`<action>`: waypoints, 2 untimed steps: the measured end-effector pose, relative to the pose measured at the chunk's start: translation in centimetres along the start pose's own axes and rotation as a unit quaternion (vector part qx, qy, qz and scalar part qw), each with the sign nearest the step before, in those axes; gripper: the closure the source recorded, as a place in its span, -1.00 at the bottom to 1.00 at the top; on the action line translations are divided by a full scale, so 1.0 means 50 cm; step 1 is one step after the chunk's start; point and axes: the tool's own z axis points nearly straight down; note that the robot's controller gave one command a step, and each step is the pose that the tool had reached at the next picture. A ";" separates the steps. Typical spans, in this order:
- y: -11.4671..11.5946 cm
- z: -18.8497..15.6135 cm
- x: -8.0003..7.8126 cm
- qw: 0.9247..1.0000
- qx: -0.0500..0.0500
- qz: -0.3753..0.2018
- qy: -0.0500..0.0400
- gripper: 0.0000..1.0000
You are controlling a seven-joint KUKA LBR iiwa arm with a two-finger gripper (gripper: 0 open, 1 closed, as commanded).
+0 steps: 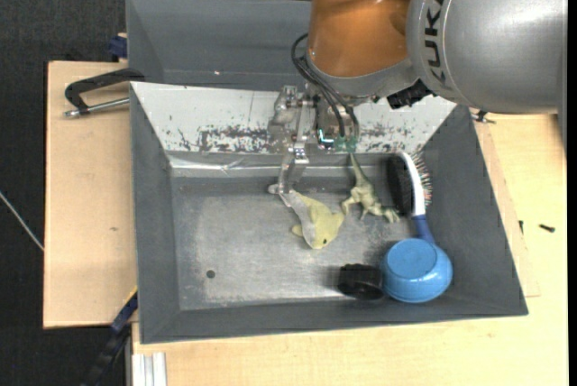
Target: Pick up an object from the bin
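Note:
My gripper hangs over the middle of the bin near its back wall, its fingers spread open and pointing down. A pale yellow soft toy lies just below, its upper left end by my left fingertip. An olive-green lizard-like figure lies next to the right fingertip. Nothing is between the fingers.
A black hairbrush with a blue and white handle lies at the right. A round blue cup and a small black piece sit at the front right. The bin's left half is bare floor. The arm's orange cover looms above the back wall.

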 end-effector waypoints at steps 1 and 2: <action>-0.148 0.322 0.002 0.995 -0.001 -0.095 -0.007 -1.00; -0.243 0.307 -0.007 0.994 0.001 -0.106 -0.006 -1.00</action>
